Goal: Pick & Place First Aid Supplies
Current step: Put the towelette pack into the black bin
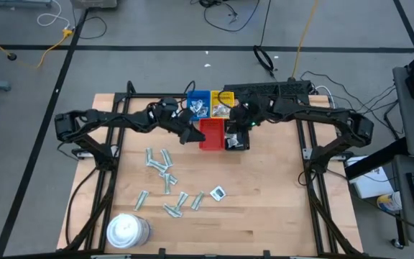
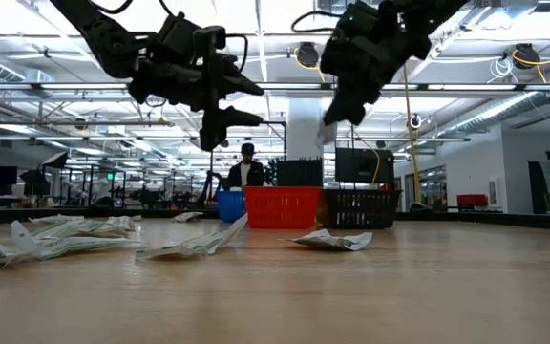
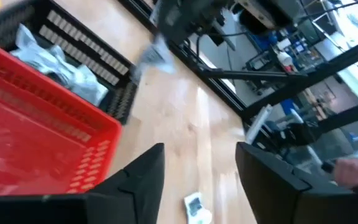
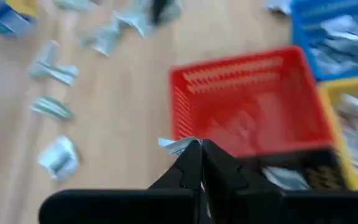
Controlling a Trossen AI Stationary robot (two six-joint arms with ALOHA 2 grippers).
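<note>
Overhead, both claws hung close together above the red tray near the desk's far edge. Right claw pinched one packet; left claw stood open, empty. Loose packets lay scattered nearer, left of open wood.

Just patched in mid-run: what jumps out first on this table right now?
Four small trays sit in a cluster at the table's far middle: blue, yellow, red and black. Both arms meet over them: the right gripper, shut on a small packet, hangs above the red and black trays, while the left gripper stands open by the red one. Pale packets lie scattered nearer the front, beside a round white tub.
</note>
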